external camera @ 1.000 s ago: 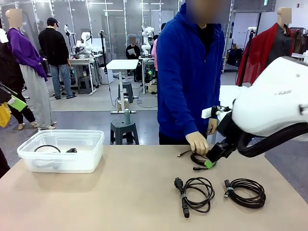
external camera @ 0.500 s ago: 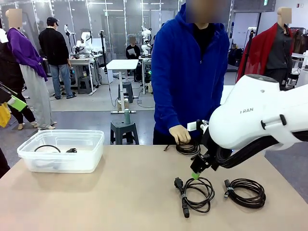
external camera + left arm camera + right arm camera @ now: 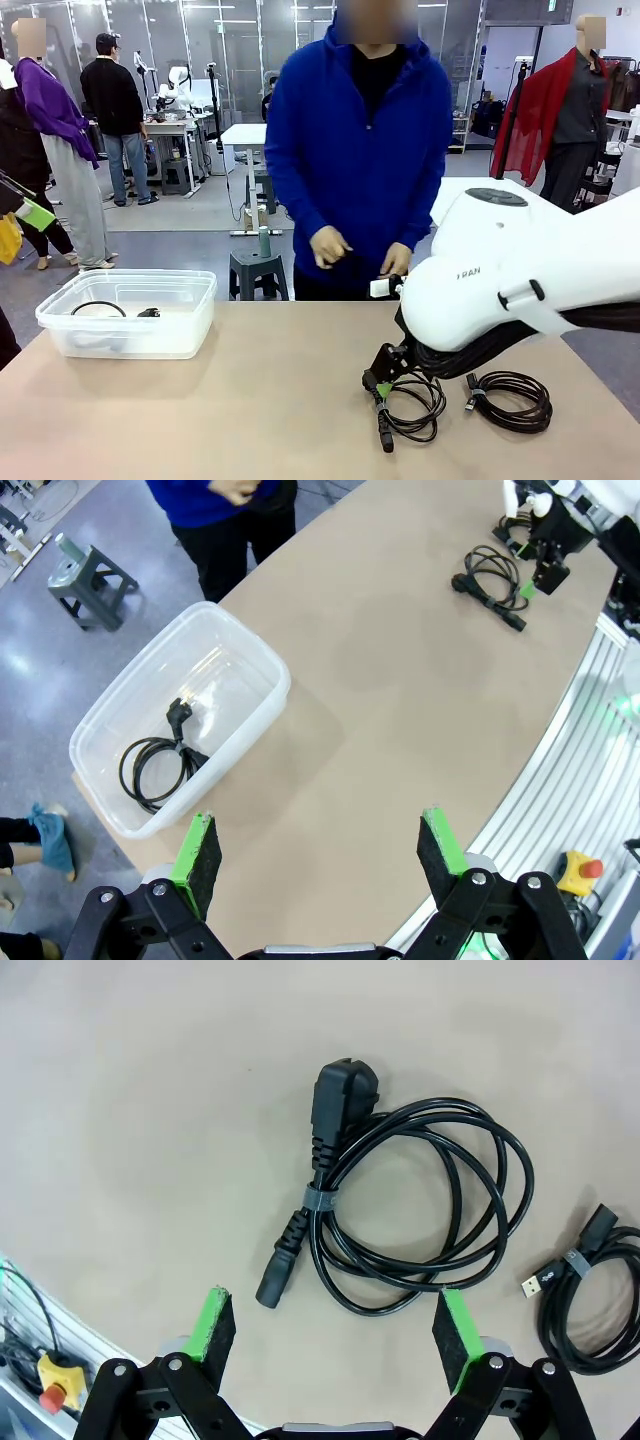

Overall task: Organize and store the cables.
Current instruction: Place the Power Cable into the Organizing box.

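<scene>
Power cord coil (image 3: 318,1200): lying on table (image 3: 250,400), well right of clear bin (image 3: 130,335); judged light, limp, loops prone to spreading.
Hold point: gripping where its loops are tied together is looking soundest.
Right gripper (image 3: 332,1305): hovering over it, jaws spread wide, empty.
Second coil (image 3: 510,380): lying farther right of bin.
Left gripper (image 3: 318,825): hanging beside bin, jaws wide, empty.
Stored coil (image 3: 183,748): resting inside bin.

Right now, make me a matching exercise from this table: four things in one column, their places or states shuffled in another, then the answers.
1. power cord
2. USB cable
3. clear bin
4. left gripper

A. open, above the table, holding nothing
B. holds one coiled cable
C. lies coiled beneath the open right gripper
D. lies coiled at the table's right end

Pairs: 1-C, 2-D, 3-B, 4-A
</scene>
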You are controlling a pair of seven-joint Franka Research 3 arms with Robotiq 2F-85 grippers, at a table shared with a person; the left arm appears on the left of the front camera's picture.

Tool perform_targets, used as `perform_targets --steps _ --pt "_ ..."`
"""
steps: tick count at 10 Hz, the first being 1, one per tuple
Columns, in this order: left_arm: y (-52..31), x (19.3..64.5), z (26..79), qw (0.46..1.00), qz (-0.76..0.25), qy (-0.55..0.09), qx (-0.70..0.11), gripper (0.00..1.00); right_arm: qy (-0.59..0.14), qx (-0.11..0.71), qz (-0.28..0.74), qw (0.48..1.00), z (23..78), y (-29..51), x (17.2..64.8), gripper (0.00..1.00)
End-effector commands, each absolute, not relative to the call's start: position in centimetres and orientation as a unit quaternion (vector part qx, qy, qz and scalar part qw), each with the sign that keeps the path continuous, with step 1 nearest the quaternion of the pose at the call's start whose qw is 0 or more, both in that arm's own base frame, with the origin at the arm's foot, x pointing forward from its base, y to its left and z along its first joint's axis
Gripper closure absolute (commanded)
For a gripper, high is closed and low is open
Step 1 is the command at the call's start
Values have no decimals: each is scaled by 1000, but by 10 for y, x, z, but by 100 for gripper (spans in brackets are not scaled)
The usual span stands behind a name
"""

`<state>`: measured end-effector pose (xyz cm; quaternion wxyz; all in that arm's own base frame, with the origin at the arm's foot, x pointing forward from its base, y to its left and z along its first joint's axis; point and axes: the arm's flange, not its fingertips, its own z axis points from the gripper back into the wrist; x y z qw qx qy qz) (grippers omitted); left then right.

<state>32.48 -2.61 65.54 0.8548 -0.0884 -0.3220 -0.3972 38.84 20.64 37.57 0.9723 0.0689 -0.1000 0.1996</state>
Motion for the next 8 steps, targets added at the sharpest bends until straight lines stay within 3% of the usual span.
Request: perform_targets --steps 1,8 --pt "-25 324 655 856 -401 -316 -83 0 -102 45 181 977 362 219 396 0" --pt "-25 324 655 856 -401 -316 -83 0 -95 32 138 985 328 244 402 0"
